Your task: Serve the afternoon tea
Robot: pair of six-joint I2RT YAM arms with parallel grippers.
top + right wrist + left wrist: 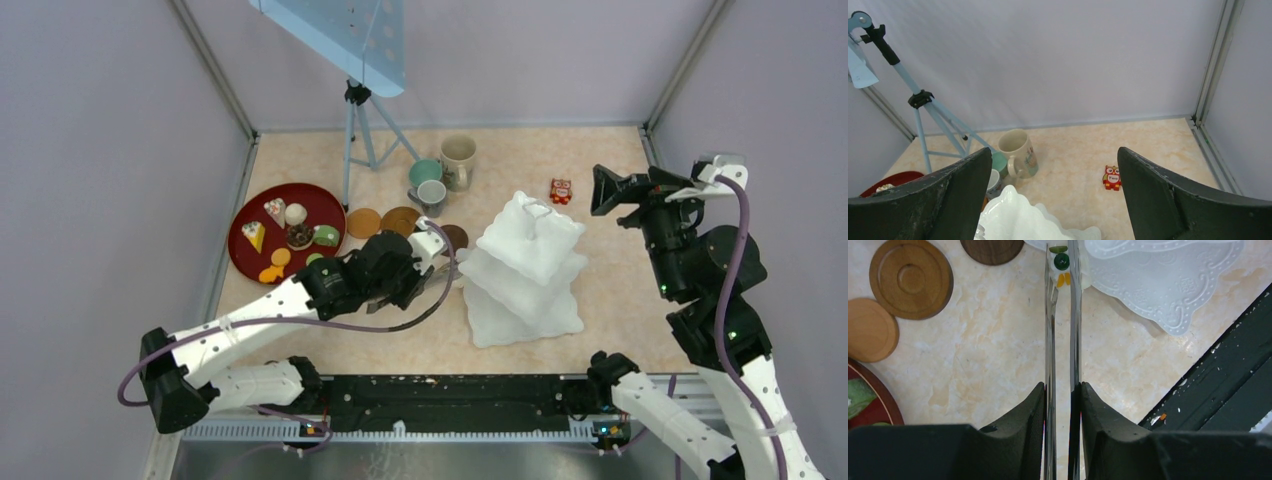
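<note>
My left gripper (418,268) (1062,388) is shut on the long metal tongs (1050,340). The tong tips pinch a small white toy cake with green and orange bits (1061,262) at the lower edge of the white three-tier stand (527,262) (1168,275). Three brown coasters (363,222) (400,219) (455,237) lie left of the stand. The beige mug (459,160) (1018,151), teal mug (424,172) and grey mug (432,196) stand behind them. More toy cakes and cookies (298,235) sit on the dark-red tray (246,262). My right gripper (608,190) (1054,151) is open and empty, raised to the right of the stand.
A blue tripod (358,130) (923,100) stands at the back left near the mugs. A small red owl block (560,191) (1112,177) lies behind the stand. Walls enclose the table on three sides. The black arm rail (1218,380) runs along the near edge.
</note>
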